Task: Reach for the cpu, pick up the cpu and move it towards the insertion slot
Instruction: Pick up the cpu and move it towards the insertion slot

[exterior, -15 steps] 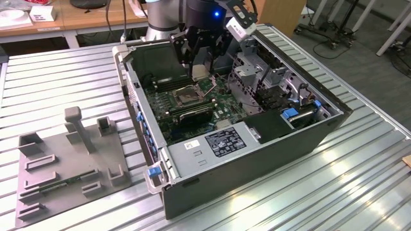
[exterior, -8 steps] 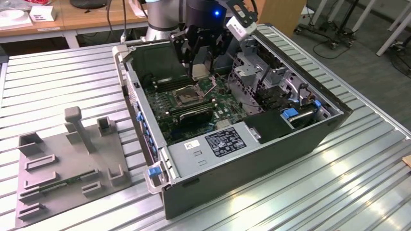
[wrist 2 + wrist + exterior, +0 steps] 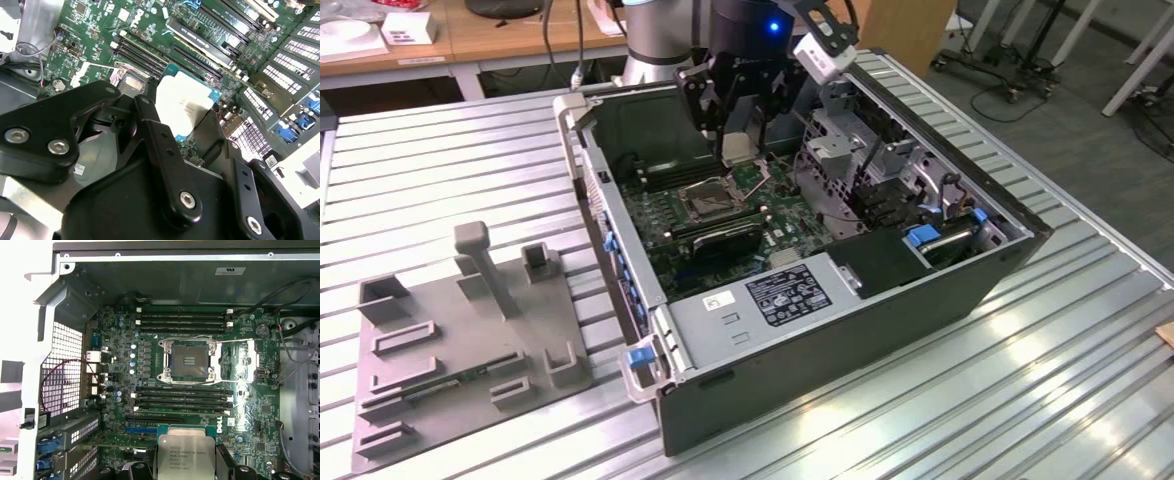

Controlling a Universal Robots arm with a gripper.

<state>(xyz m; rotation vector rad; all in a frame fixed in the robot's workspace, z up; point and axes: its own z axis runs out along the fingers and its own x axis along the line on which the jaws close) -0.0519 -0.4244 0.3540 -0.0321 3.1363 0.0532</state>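
Tool sits low inside the open computer case, pinching the cpu by two opposite edges; in the second wrist view the black fingers flank the pale metal lid of the chip, which is off the board, clear of the components beneath it. In the first wrist view the cpu shows flat and roughly level over the motherboard, with the long memory slots lying between it and the insertion slot. The slot's silvery frame is open, dark centre exposed, nothing seated in it. So: chip picked up, carried inside the case, near the socket but not yet above it. In the exterior view the case stands on the ribbed metal tabletop, with a grey fixture plate well apart on the exterior view's left. Risks, as judged: the hold is on thin edges only, so a jolt or sideways drag could tip or slip the chip and drop it onto the board. Travelling low invites a clip against memory-slot latches or the raised socket frame. Arriving skewed or rotated against the socket could foul its fine contacts.
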